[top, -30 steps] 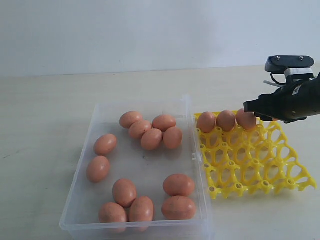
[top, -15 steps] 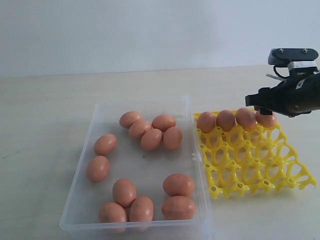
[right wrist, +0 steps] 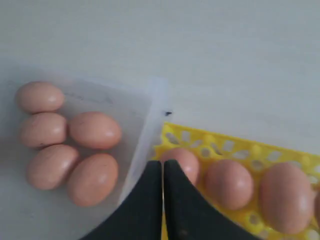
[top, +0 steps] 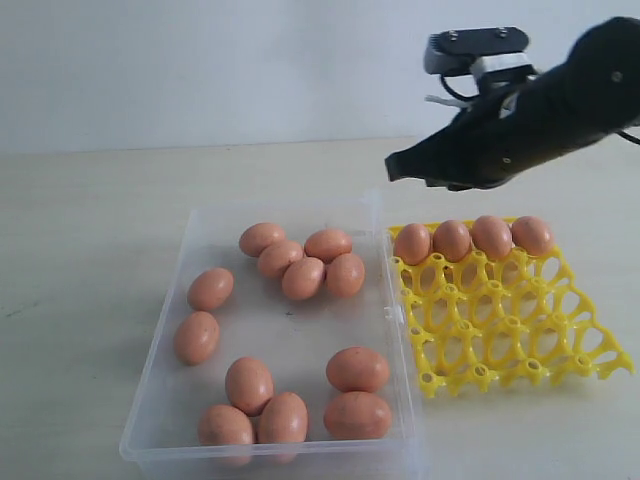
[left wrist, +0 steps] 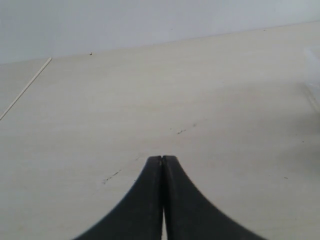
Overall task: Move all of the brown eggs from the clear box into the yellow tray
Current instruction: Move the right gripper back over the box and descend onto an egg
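Four brown eggs (top: 452,240) now fill the far row of the yellow tray (top: 520,335) at the right of the frame, where a second ago there were three. The right fingers (top: 405,163), clenched on nothing, have risen to upper centre, probably bound for the clear box (top: 290,206), where twelve eggs wait at lower left. The eggs in the tray stand upright, long axis vertical. Those in the box lie on their sides, pointing various ways. The left fingers (left wrist: 145,200) are pressed together over bare desk (left wrist: 100,100).

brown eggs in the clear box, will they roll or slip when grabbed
Probably apt to roll: the brown eggs are smooth ovals lying loose on the clear box's flat floor. The clustered eggs touch, so nudging one would likely shift its neighbours.
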You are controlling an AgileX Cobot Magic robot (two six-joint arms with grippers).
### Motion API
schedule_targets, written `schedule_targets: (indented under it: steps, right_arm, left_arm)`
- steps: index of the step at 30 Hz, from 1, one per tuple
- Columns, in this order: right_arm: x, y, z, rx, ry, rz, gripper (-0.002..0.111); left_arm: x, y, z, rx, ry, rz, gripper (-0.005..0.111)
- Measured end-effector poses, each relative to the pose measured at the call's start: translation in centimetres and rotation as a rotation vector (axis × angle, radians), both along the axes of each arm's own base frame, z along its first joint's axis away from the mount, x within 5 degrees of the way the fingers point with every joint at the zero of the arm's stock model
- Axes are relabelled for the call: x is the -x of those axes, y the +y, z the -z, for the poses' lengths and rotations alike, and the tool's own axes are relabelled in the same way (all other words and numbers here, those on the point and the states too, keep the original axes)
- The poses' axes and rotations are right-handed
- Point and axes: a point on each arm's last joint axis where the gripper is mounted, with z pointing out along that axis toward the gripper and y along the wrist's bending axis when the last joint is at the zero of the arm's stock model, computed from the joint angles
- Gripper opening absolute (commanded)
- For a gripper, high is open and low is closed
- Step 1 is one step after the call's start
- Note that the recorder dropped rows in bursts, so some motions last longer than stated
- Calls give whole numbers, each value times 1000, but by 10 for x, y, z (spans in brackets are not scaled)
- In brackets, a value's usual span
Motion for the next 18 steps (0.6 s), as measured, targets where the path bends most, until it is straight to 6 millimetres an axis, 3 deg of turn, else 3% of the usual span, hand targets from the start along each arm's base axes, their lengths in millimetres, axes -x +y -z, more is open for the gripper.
schedule_targets:
  steps: [4, 9, 13, 18]
  right_arm:
    - [-8, 31, -12, 11, 52, -79, 20]
    - [-22, 60, -10, 21, 129, -128, 44]
    - [-33, 77, 2, -7, 169, -132, 52]
    - [-46, 88, 28, -8, 222, -125, 53]
  left_arm:
    - [0, 0, 0, 0, 0, 0, 0]
    - [0, 0, 0, 0, 0, 0, 0]
    - [0, 0, 0, 0, 0, 0, 0]
    - [0, 0, 0, 0, 0, 0, 0]
